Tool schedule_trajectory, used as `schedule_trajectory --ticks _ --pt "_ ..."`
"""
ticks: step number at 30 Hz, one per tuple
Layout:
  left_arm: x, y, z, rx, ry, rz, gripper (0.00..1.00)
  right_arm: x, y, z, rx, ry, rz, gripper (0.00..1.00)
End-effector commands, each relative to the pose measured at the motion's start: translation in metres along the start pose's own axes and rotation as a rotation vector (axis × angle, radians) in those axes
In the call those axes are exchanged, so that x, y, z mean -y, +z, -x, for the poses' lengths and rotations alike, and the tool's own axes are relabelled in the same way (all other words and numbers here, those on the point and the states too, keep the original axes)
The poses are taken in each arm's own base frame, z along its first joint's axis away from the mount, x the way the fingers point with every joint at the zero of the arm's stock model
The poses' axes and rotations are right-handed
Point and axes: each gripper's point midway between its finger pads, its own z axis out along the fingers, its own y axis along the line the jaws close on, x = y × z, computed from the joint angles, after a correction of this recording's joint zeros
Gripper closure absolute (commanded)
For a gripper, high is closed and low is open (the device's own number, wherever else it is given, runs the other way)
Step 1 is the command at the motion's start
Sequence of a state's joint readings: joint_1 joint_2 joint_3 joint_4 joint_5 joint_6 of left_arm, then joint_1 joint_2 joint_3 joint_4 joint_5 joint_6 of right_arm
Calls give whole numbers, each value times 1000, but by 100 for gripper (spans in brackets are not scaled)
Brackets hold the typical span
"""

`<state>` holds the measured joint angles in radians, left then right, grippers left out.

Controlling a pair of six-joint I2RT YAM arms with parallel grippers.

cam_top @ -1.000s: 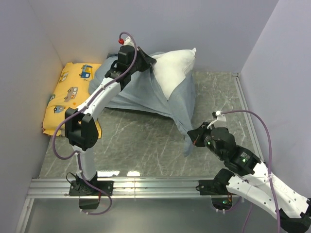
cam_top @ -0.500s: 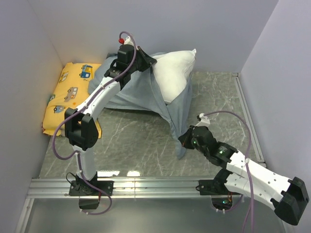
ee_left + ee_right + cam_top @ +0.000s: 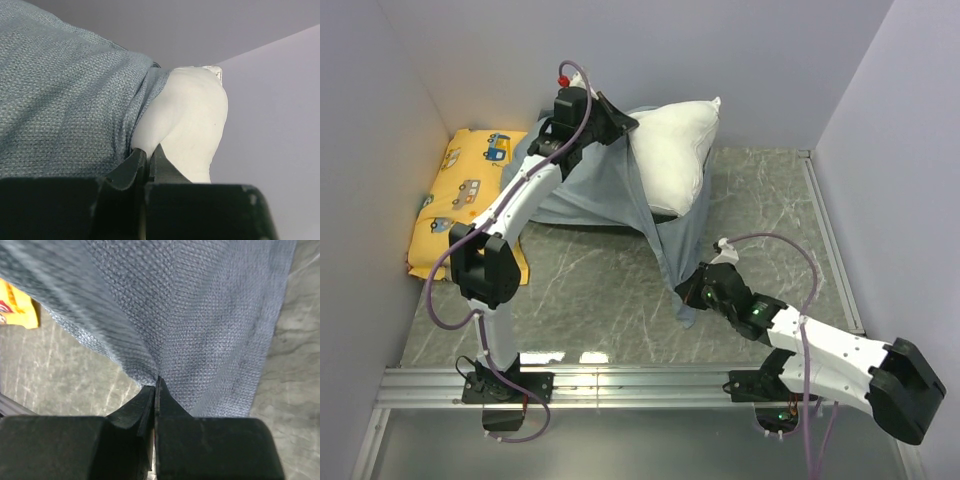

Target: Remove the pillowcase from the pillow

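at the far left a yellow cartoon-car pillow [image 3: 460, 195] lies along the left wall, its right edge meeting the pillowcase [image 3: 585, 190]; it is no part of the job. next comes the left gripper [image 3: 618, 122], raised at the back of the table [image 3: 570, 290]. its wrist view shows the jaws closed tight on the pillow [image 3: 672, 150], nipping white cloth right where the grey hem ends. the pillow stands propped near the back wall, its upper part bare and white, the rest hidden in the case. from there the case runs as a taut grey band down toward the near right. it ends in the right gripper [image 3: 688, 292], whose jaws are pinched shut on a pleat of the weave, low over the marble.

so the line of pull lies along that band: pillow at the back, right gripper on its near side, left gripper as anchor. the right arm is the one placed to draw the case off, i judge, by moving toward the near edge. open tabletop lies to its left. the metal rail [image 3: 640, 385] and the right wall [image 3: 900, 200] bound the stroke. much fabric is bunched around the left arm and may snag there.
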<state>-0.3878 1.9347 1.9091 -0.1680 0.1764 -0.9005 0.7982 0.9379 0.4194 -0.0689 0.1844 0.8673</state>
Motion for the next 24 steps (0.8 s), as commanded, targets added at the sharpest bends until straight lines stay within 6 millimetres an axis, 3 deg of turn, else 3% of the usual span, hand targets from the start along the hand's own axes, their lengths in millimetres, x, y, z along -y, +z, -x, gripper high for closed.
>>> schedule_trajectory --ticks 1,5,9,12,20,24 --pt "22 -36 133 381 34 -42 100 33 2 -51 -177 -28 -73 100" --pt "25 -37 127 358 42 -58 100 34 5 -49 -157 -30 -80 100" --pt "24 -44 121 341 33 -67 100 28 4 -29 -104 -62 -110 99" --pt "25 -47 121 345 31 -67 100 24 6 -25 -101 -79 -112 99" --pt "30 -49 126 333 29 -87 99 35 23 -57 -184 -37 -105 100" --pt "29 -49 117 300 26 -104 100 32 22 -51 -167 -43 -106 96"
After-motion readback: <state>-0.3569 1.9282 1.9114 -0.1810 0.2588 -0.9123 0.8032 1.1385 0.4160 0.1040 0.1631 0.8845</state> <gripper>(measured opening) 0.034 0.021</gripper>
